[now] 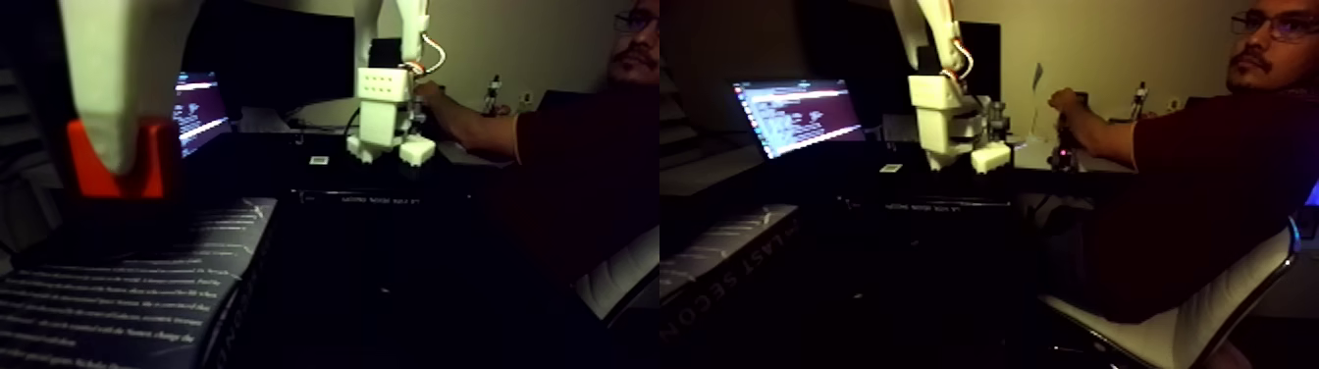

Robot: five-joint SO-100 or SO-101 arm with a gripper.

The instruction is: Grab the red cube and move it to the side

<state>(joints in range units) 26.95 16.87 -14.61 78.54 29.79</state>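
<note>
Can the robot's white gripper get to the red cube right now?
Probably yes: in the fixed view's left half the white gripper is already down on the red cube, above the book, with nothing between them.

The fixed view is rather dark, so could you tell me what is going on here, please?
A white gripper close to the camera is clamped on the red cube, holding it just above a dark book. Behind it, a seated person's hand rests by a second white arm on the desk, beside a lit laptop. Whether the cube touches the book is unclear.
</note>
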